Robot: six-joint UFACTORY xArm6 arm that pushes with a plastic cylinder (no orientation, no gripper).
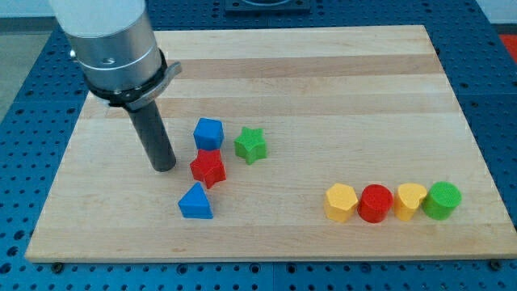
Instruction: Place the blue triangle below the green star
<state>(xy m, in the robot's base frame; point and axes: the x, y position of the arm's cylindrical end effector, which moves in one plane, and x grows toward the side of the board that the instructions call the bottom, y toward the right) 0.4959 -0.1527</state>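
The blue triangle (pixel 195 201) lies on the wooden board (pixel 323 73), left of centre and low in the view. The green star (pixel 250 145) sits up and to the right of it. A red star (pixel 208 168) lies between them, touching or nearly touching the triangle's top. A blue cube-like block (pixel 208 133) sits just above the red star. My tip (pixel 164 166) rests on the board left of the red star and up-left of the blue triangle, apart from both.
A row of blocks lies at the lower right: a yellow hexagon (pixel 340 202), a red cylinder (pixel 375 203), a yellow heart-like block (pixel 410 200), a green cylinder (pixel 443 200). The board's bottom edge (pixel 258 257) runs close below the triangle.
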